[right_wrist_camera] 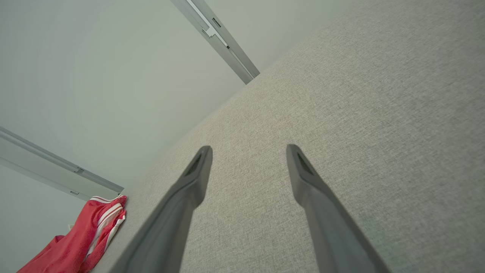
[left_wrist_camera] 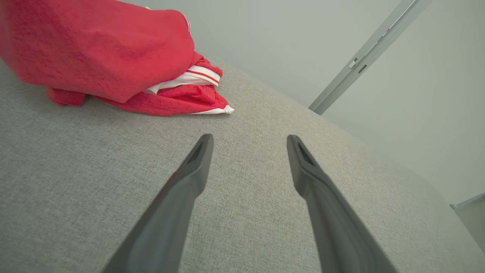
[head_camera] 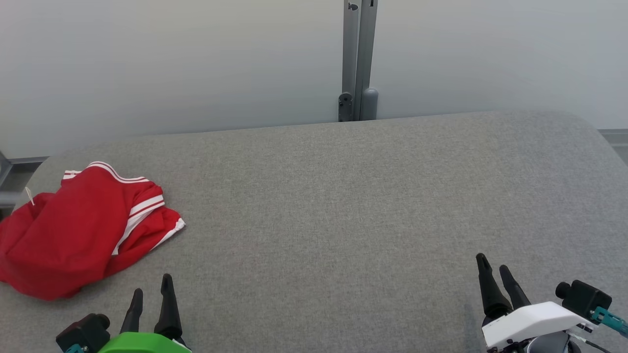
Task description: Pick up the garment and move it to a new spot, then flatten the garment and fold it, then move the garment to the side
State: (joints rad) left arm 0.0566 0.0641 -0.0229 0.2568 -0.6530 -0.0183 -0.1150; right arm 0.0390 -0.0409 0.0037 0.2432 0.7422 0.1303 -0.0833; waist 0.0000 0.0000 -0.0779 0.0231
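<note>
The garment is red with white stripes and lies crumpled in a heap at the far left of the grey table, partly over its left edge. In the left wrist view the garment sits up and to the left of the fingers. My left gripper stands open at the lower left, just right of and below the heap, touching nothing. In its own view the left gripper is empty over bare cloth. My right gripper is open at the lower right, far from the garment. The right gripper holds nothing.
A pale wall runs behind the table, with a grey metal post at the back middle. The table's far corners are rounded. A grey frame part shows past the left edge.
</note>
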